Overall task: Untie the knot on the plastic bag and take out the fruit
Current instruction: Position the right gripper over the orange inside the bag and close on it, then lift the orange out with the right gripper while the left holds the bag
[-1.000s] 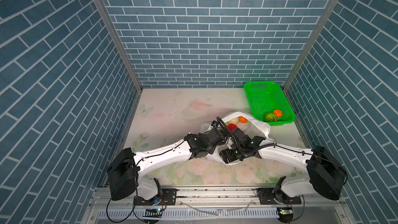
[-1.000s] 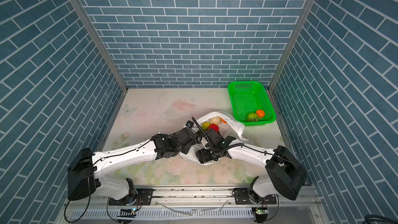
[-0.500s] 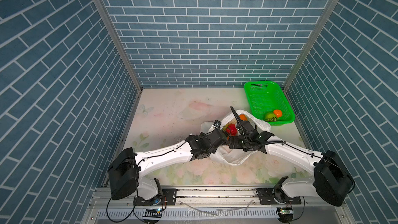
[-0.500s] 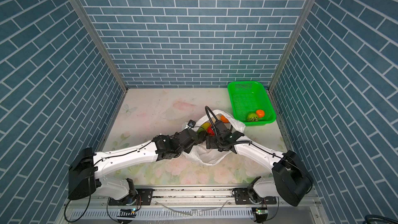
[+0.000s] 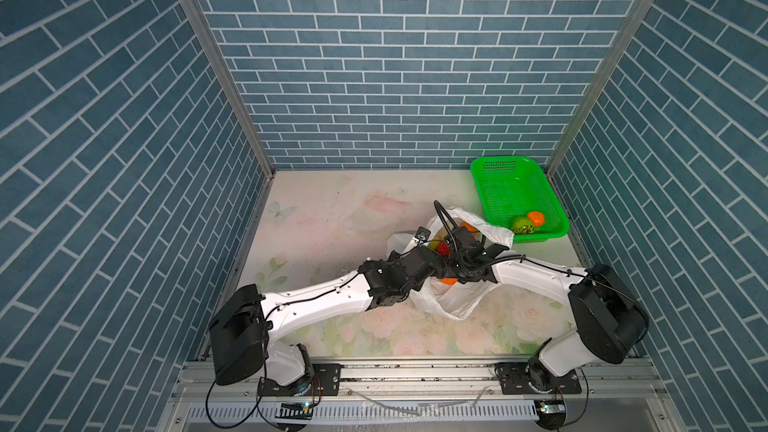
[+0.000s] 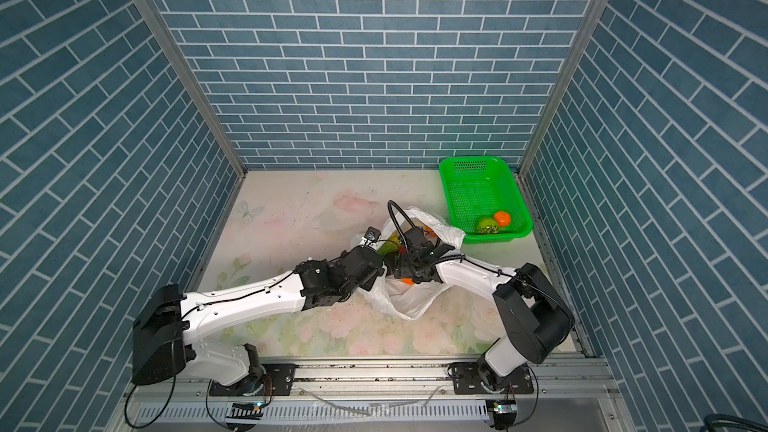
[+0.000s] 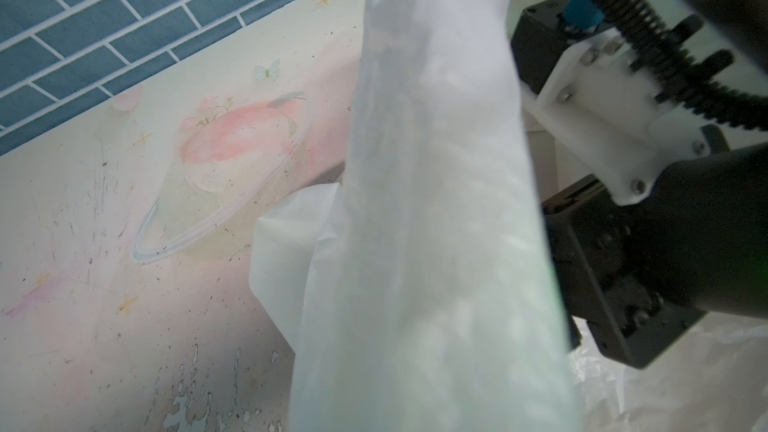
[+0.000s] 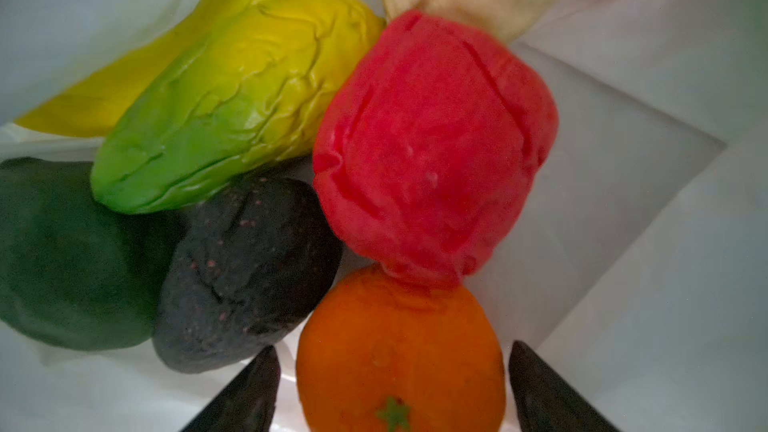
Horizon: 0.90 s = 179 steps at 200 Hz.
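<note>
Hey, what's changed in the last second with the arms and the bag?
The right gripper moved from the near side of the plastic bag into its mouth; its open jaws now straddle an orange without gripping. The left gripper stayed shut on the bag's rim; the green basket is unchanged.

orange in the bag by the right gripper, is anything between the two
Nothing visible. In the right wrist view the right gripper has its open jaws either side of the orange, inside the plastic bag.

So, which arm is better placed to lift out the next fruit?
Right: the right gripper, open, straddles the orange inside the bag. The left gripper is shut, apparently holding the bag's edge.
</note>
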Motion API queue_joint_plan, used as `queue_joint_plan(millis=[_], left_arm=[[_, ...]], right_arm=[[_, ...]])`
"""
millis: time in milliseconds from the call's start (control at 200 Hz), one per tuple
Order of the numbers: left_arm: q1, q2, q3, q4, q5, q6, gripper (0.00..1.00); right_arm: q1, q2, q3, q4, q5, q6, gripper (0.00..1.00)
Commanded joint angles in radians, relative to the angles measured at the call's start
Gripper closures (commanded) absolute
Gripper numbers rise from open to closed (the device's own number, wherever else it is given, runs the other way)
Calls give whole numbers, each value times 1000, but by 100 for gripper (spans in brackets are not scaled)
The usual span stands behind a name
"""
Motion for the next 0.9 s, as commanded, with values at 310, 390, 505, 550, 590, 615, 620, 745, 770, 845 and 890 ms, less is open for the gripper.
queue_joint_plan(millis=[310, 390, 505, 550, 590, 615, 620, 745, 770, 845, 890], left_arm=[[-4, 4, -23, 15, -14, -6, 100], [-4, 3, -26, 17, -15, -8, 100], [-2, 0, -28, 21, -13, -10, 100], [-1, -1, -30, 21, -12, -10, 100], [0, -3, -30, 23, -11, -10, 100], [1, -3, -30, 24, -9, -12, 100], [2, -3, -30, 25, -8, -12, 100], [7, 0, -27, 40, 5, -13, 100], [9, 1, -24, 42, 7, -12, 100], [10, 5, -15, 45, 10, -9, 100], [11, 7, -11, 48, 12, -6, 100]], right_arm=[[-4, 65, 87, -57, -8, 16, 36], [-3, 66, 88, -62, -6, 17, 40], [-4, 45, 81, -64, -6, 15, 42], [-3, 30, 75, -64, -12, 13, 42], [-4, 15, 67, -59, -24, 7, 42], [-3, 6, 60, -56, -35, 6, 42], [-4, 5, 59, -55, -39, 5, 42], [-4, -51, 0, -4, -126, -18, 42], [-4, -60, -8, -3, -137, -24, 42], [-2, -99, -41, 12, -172, -37, 42], [-2, -128, -57, 10, -177, -37, 42]])
